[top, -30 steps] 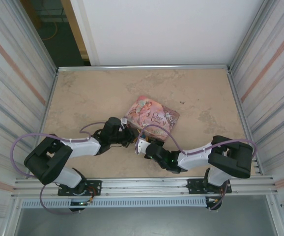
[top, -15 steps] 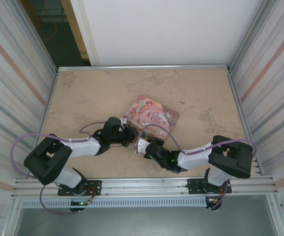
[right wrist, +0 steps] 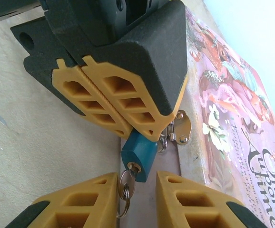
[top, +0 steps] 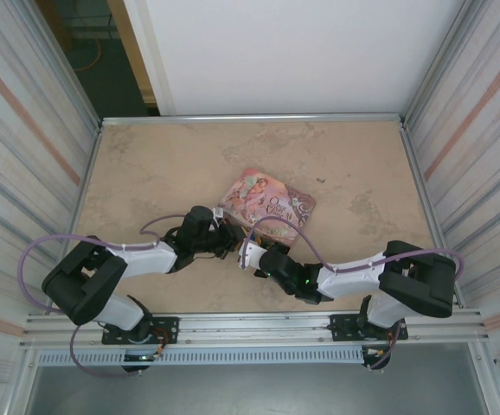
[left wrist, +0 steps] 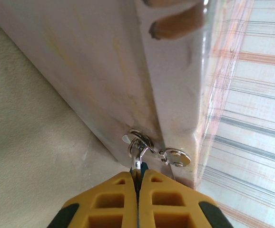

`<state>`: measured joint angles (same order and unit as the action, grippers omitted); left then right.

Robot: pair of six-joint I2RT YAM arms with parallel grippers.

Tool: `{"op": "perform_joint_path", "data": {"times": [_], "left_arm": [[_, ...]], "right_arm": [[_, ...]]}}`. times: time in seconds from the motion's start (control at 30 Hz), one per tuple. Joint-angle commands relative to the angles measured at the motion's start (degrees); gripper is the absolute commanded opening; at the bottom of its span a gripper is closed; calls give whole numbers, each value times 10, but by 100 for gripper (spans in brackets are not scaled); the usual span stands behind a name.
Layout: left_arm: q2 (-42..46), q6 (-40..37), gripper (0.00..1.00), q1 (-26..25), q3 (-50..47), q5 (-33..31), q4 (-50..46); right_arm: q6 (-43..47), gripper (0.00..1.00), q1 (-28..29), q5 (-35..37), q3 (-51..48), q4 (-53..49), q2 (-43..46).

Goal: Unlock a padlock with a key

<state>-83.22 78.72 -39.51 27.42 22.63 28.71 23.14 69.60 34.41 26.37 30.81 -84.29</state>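
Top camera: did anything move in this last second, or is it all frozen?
The right arm's elbow swung outward to the right; the right gripper barely shifted. The left gripper stayed shut on the padlock, and the pink tin did not move.

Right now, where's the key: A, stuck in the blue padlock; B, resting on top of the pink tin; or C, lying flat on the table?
A: the key pokes out of the keyhole of the padlock, which sits beside the edge of the pink tin.
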Motion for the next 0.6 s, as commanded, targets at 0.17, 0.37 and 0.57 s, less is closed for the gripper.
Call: {"op": "perform_joint_path", "data": {"times": [0.17,0.37,0.57], "left_arm": [[25,5,0,-6,7,7,26],[28,3,0,-6,6,8,24],[30,3,0,-6,4,8,22]], "right_arm": [[2,20,-3,2,20,14,-32],[5,19,-3,4,25,27,-43],[9,18,-3,5,31,38,-51]]}}
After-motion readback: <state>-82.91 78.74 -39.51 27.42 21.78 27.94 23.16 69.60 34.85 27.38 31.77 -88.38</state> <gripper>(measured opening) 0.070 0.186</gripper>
